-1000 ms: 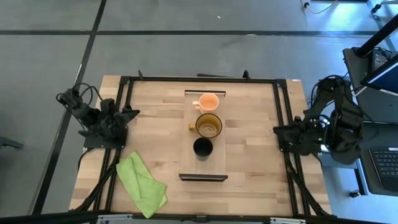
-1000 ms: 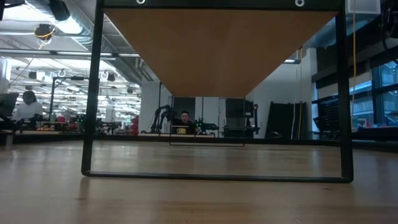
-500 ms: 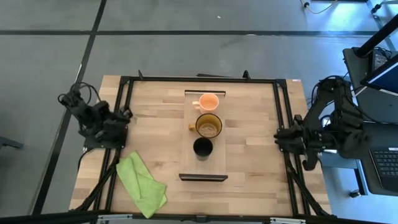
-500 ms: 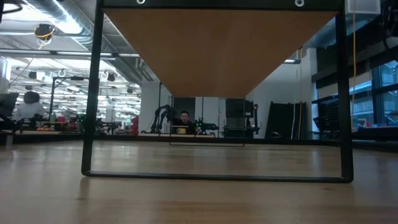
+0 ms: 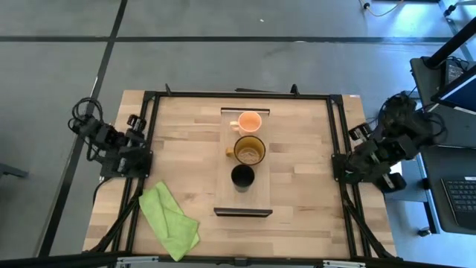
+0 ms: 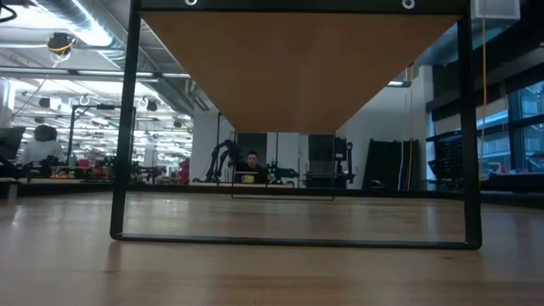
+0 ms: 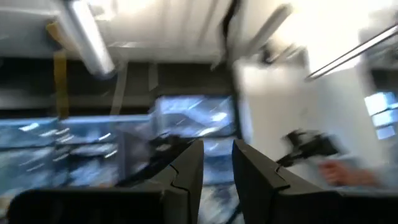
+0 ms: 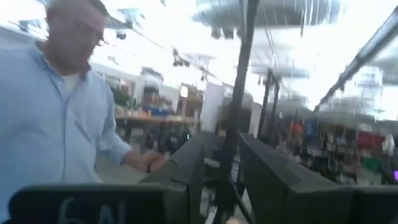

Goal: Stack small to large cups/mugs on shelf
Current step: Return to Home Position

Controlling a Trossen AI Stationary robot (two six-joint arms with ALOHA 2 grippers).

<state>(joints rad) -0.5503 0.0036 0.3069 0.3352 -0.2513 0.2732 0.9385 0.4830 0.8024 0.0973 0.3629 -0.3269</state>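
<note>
On the shelf (image 5: 262, 190) at frame centre sit the black cup (image 5: 242, 176), then the amber mug (image 5: 250, 150), then the peach mug (image 5: 250, 121), all unstacked. Left gripper (image 7: 217, 168) and right gripper (image 8: 222, 165), both moving at mid-left and mid-right edges, each show a narrow gap, holding nothing.

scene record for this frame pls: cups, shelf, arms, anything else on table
shelf: wood plank at table centre
cups: three in a row on the plank, unstacked
far: orange mug
middle: amber mug
near: black cup
left gripper: at left table edge, narrow gap between fingers, empty
right gripper: at right table edge, narrow gap between fingers, empty
other: green cloth at near-left corner
</note>
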